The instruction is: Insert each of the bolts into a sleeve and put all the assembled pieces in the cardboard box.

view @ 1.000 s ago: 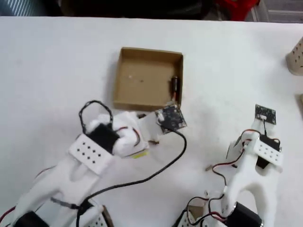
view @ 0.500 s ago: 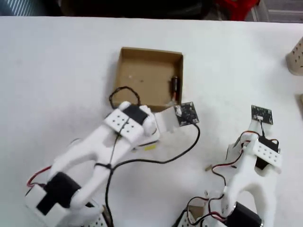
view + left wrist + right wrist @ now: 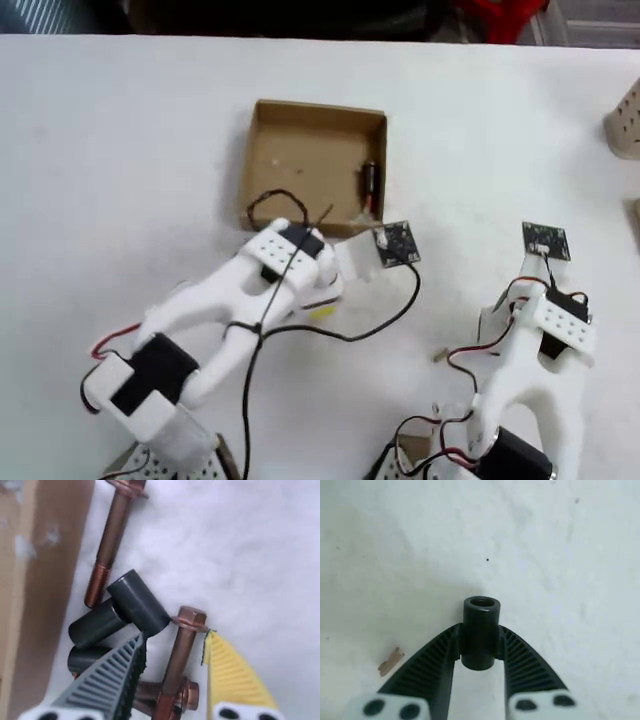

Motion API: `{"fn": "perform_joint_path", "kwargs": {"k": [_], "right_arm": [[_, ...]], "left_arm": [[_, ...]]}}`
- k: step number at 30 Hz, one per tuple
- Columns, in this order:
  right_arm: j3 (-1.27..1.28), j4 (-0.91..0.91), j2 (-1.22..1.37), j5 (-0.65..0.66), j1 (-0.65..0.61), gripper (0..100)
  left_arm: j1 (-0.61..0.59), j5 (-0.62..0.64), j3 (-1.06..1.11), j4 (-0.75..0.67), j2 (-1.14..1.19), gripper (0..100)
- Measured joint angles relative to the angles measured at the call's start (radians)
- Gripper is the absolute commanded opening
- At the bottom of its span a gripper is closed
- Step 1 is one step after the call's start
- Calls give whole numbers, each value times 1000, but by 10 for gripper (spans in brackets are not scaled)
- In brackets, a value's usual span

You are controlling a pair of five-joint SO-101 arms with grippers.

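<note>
One white table [image 3: 120,130] bears one cardboard box [image 3: 300,125], with one assembled piece [image 3: 369,180] lying inside by the wall nearest the right arm. Two grippers: the left gripper [image 3: 174,639] hangs spread wide just outside the box, grey and yellow fingers straddling one of four copper bolts [image 3: 114,535] without pinching it, while the right gripper [image 3: 480,642] sits well apart, clamped on one dark sleeve [image 3: 481,625]. Three loose sleeves [image 3: 140,602] lie heaped together among the bolts, near the box wall.
</note>
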Motion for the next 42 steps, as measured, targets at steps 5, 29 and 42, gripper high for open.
{"fn": "perform_joint_path", "kwargs": {"k": [5, 29, 42], "right_arm": [[0, 0, 0, 0, 0, 17], [20, -21, 0, 3, 0, 17], [20, -25, 0, 3, 0, 17]], "left_arm": [[-2, 0, -40, -20, 66, 199], [101, 97, -172, 209, 132, 24], [-146, 374, -172, 218, -163, 27]]}}
